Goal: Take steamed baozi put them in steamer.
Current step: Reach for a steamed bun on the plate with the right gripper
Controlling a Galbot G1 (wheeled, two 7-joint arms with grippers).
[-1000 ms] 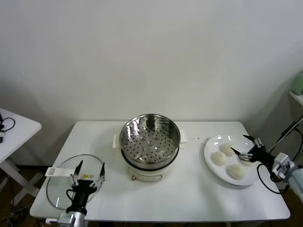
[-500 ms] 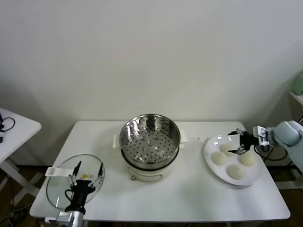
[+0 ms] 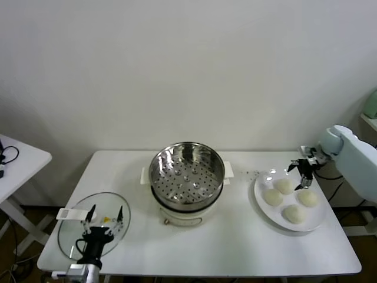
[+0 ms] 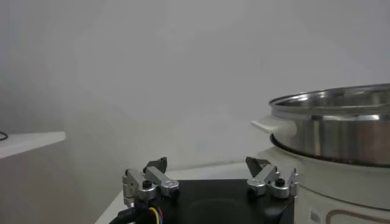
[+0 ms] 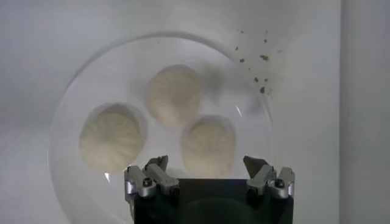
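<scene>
Several cream-white steamed baozi [image 3: 283, 186] lie on a white plate [image 3: 263, 179] at the table's right. The steel steamer [image 3: 187, 183] with its perforated tray stands at the table's middle and holds nothing. My right gripper [image 3: 298, 175] hangs open above the plate's far edge. In its wrist view three baozi show, and one baozi [image 5: 209, 146] lies just ahead of the open right gripper [image 5: 206, 163], apart from the fingers. My left gripper [image 3: 103, 215] is parked open over the glass lid. In the left wrist view the left gripper [image 4: 206, 163] holds nothing, with the steamer [image 4: 341, 122] beside it.
A flat glass lid [image 3: 73, 233] with a white handle lies at the table's front left. Dark crumbs [image 3: 252, 173] dot the table between steamer and plate. A white side table [image 3: 17, 159] stands further left. The table edge runs just right of the plate.
The right arm has come down and in from the table's right edge and its open gripper now points down over the plate's far side. The left gripper has drawn back slightly.
</scene>
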